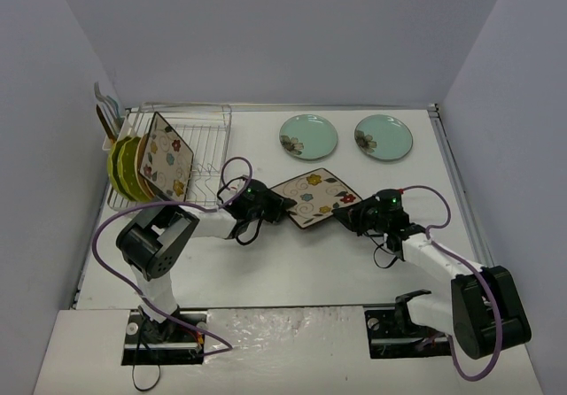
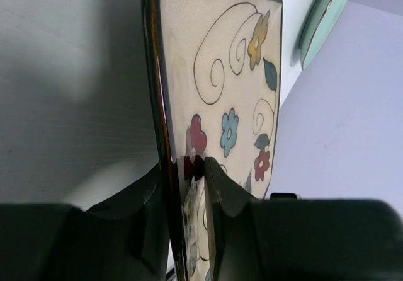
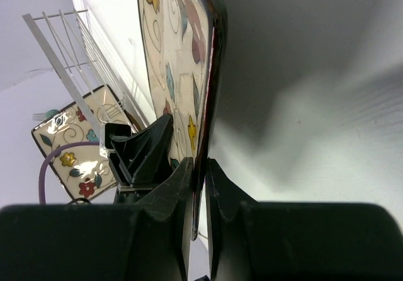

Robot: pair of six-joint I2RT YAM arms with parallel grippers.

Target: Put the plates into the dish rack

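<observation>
Walls (image 1: 266, 32) of pale grey boxed our white table (image 1: 292, 271) on three sides. At mid-table we held the square floral plate (image 1: 314, 196) between us — left gripper (image 1: 283, 208) clamped on one rim, right gripper (image 1: 346, 210) on the adjacent one. The dish rack (image 1: 208, 134) stood far left, part-filled; two teal plates (image 1: 308, 136) lay near the far edge, with open table between.

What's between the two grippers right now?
The square floral plate, seen in the top view. The left gripper and right gripper each have their jaws shut on adjacent edges of it. Both wrist views confirm the grips.
</observation>
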